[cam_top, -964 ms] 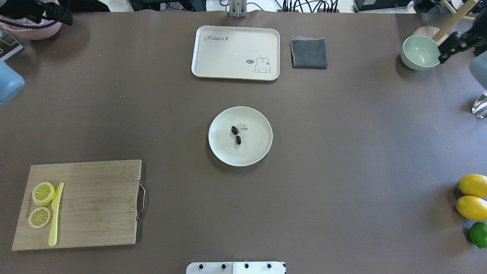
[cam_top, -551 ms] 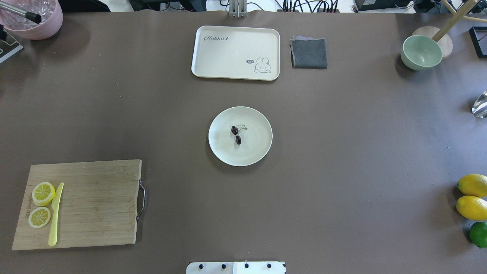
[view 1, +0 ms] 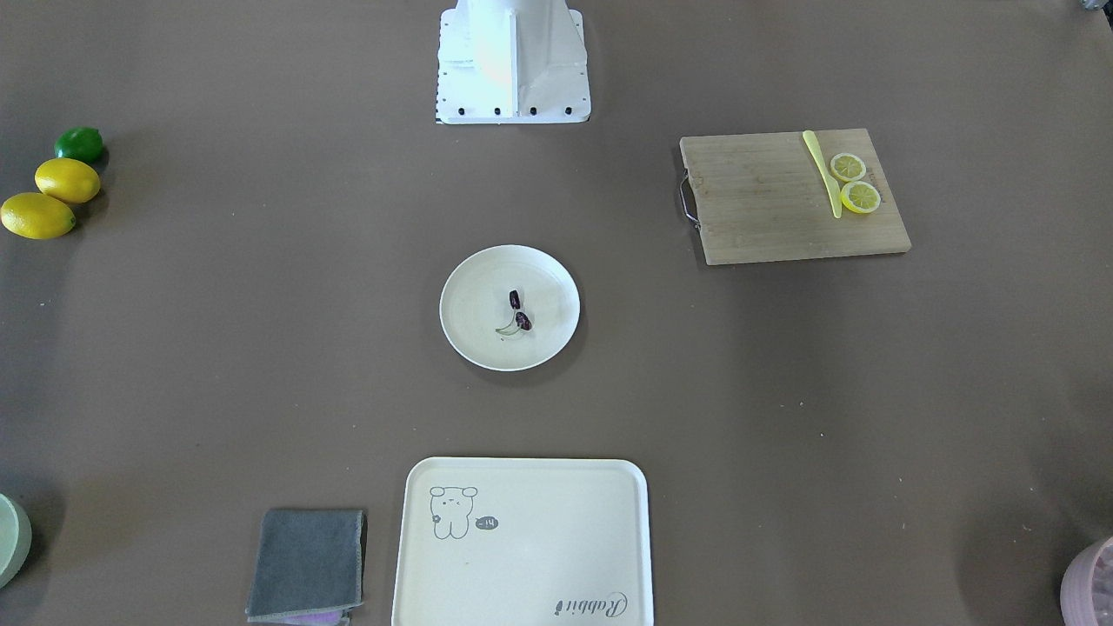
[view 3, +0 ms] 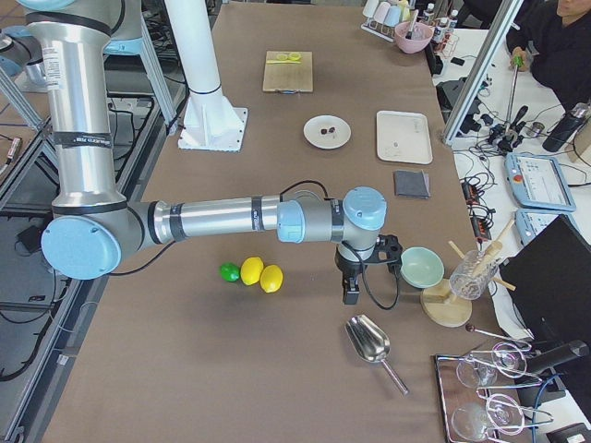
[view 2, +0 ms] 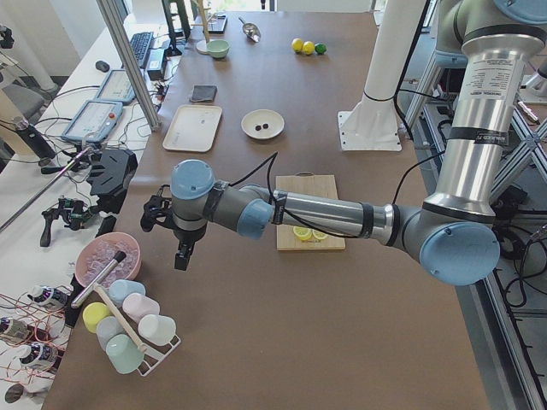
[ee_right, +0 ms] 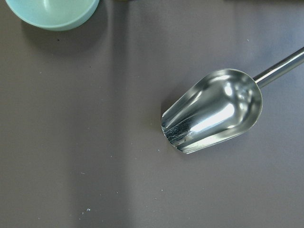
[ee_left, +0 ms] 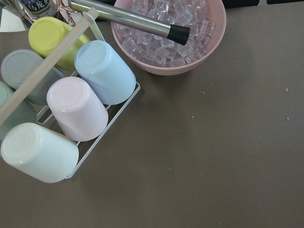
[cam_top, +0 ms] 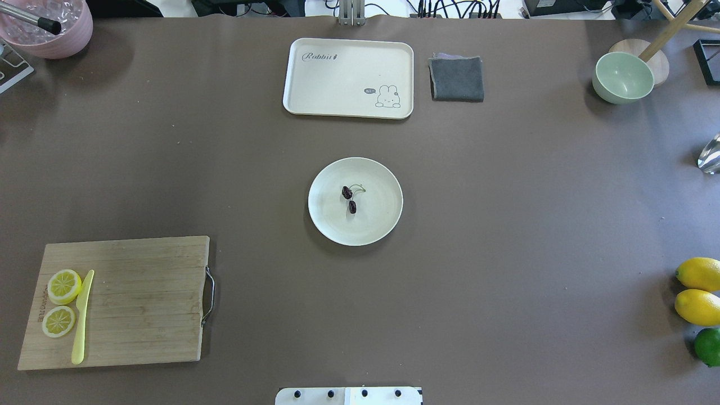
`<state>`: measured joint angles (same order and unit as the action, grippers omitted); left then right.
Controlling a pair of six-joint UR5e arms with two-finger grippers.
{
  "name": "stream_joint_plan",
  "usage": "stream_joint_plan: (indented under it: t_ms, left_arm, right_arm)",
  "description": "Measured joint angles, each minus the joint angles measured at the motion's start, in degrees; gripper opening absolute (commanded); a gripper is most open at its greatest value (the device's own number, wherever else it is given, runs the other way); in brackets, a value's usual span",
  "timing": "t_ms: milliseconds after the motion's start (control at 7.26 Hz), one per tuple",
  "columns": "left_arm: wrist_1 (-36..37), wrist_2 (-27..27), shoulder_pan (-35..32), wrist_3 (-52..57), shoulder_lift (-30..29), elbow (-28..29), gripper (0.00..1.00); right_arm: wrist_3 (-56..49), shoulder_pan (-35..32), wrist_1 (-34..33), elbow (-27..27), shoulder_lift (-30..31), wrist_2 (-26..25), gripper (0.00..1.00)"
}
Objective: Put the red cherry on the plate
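The red cherry, a dark maroon pair on pale green stems, lies inside the round cream plate at the table's centre; the front-facing view shows the cherry on the plate too. No gripper touches either. My left gripper hangs far off near the pink ice bowl at the table's left end. My right gripper hangs by the green bowl at the right end. Both show only in the side views, and both are open.
A cream tray and grey cloth lie beyond the plate. A cutting board with lemon slices and a yellow knife sits front left. Lemons, a green bowl, a metal scoop and a cup rack stand at the ends.
Both arms, seen at the overhead view's far left and right edges a second ago, have pulled out of that view. The cherry and plate have not moved.
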<state>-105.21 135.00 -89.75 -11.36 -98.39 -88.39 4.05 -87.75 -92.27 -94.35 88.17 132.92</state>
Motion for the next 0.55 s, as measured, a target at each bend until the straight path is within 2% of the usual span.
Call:
stream_joint_plan:
  t_ms: [551]
  left_arm:
    - [0.08,0.81,-0.43,0.37,0.55,0.64,0.98]
  right_arm:
    - [0.82,-0.05,0.16,0.02,-0.41,0.19,1.00]
